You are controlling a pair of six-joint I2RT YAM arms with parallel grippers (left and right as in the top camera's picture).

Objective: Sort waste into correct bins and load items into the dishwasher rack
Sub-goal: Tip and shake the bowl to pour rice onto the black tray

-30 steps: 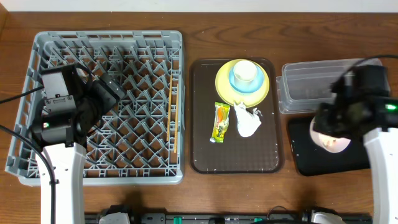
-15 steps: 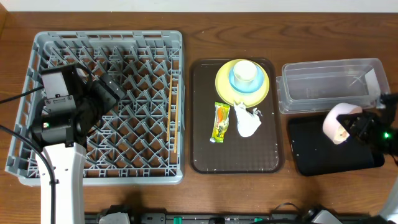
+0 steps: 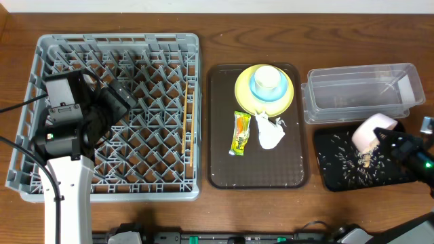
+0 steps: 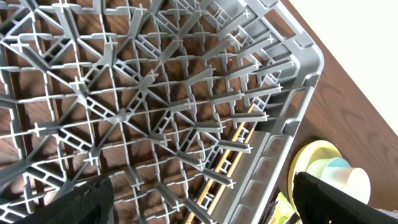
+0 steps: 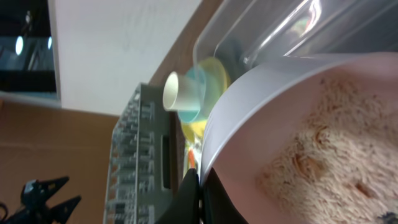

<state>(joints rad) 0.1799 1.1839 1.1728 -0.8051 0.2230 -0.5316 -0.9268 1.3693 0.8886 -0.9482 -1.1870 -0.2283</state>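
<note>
dishwasher rack point(image 3: 115, 39) sits at your far left, holding only the chopsticks point(image 3: 186, 129), which lie along its right wall. your left gripper point(image 3: 114, 102) hovers over the pegs with its fingers point(image 4: 87, 199) spread wide and nothing between them.

in the middle, the brown serving tray point(image 3: 224, 173) carries the yellow plate point(image 3: 243, 91), with the light blue bowl point(image 3: 255, 88) on it and the small white cup point(image 3: 268, 76) in the bowl. the snack wrapper point(image 3: 241, 133) and the white tissue point(image 3: 270, 135) lie just below the plate.

to the right, the clear tub point(image 3: 359, 71) looks empty. the black tray point(image 3: 332, 179) below it is scattered with rice scraps point(image 3: 349, 159). your right gripper point(image 5: 198, 186) is pressed together on the rim of the white bowl point(image 3: 371, 130), tipping it over the tray's upper right part.

watch the bowl: the right wrist view shows rice clinging inside, so swinging it away now would likely drop grains on the table or serving tray. the pinch on a thin rim could also slip if you shake hard. the bowl hangs close to the tub's edge, so a drift upward may send food into the wrong bin.
</note>
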